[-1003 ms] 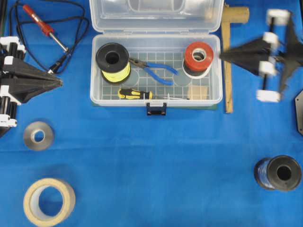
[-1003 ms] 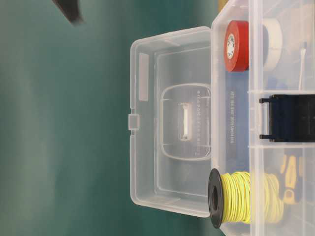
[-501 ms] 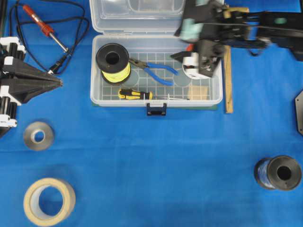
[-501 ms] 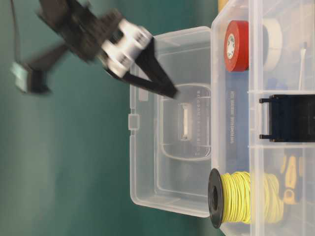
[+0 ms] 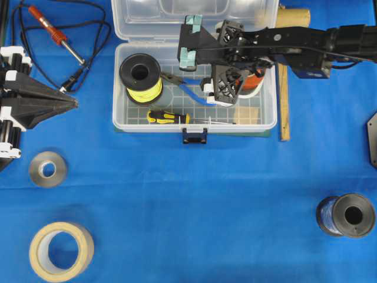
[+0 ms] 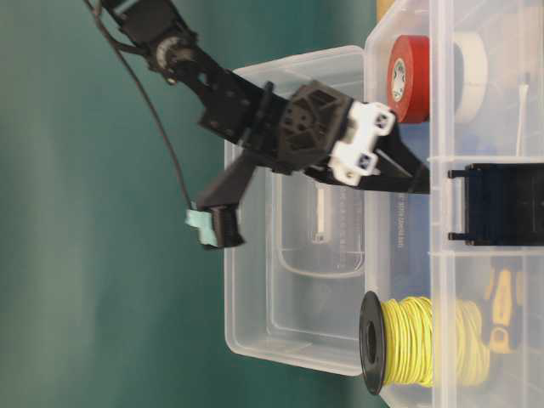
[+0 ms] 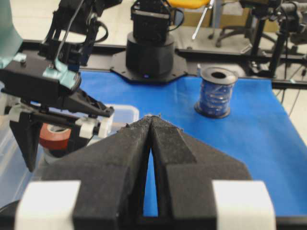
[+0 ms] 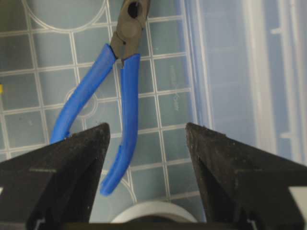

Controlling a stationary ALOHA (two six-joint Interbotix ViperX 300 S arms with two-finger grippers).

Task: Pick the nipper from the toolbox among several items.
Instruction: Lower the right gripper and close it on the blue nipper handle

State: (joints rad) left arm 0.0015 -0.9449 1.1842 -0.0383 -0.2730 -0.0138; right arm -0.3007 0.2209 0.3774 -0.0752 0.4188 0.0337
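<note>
Lots of bits and bobs on a blue cloth [image 5: 194, 200]

A red soldering iron [image 5: 54, 33] with a black cord [image 5: 97, 35] lies at the top left. A grey tape roll [image 5: 48, 169] sits at the left, with a big tan tape roll [image 5: 60, 251] near it, lower down. A dark wire spool [image 5: 346, 216] sits at the bottom right. A yellow wire spool [image 5: 141, 78], a black-and-yellow screwdriver [image 5: 168, 117] and a red tape roll [image 6: 408, 78] are there too. A wooden stick [image 5: 284, 100] lies at the right.

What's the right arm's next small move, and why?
Probably nudge toward the blue handles, then lower. The right gripper hangs open above the toolbox floor, not touching the nipper. In its wrist view only one handle lies between the jaws; the other runs under one jaw, so it is off-centre.
</note>
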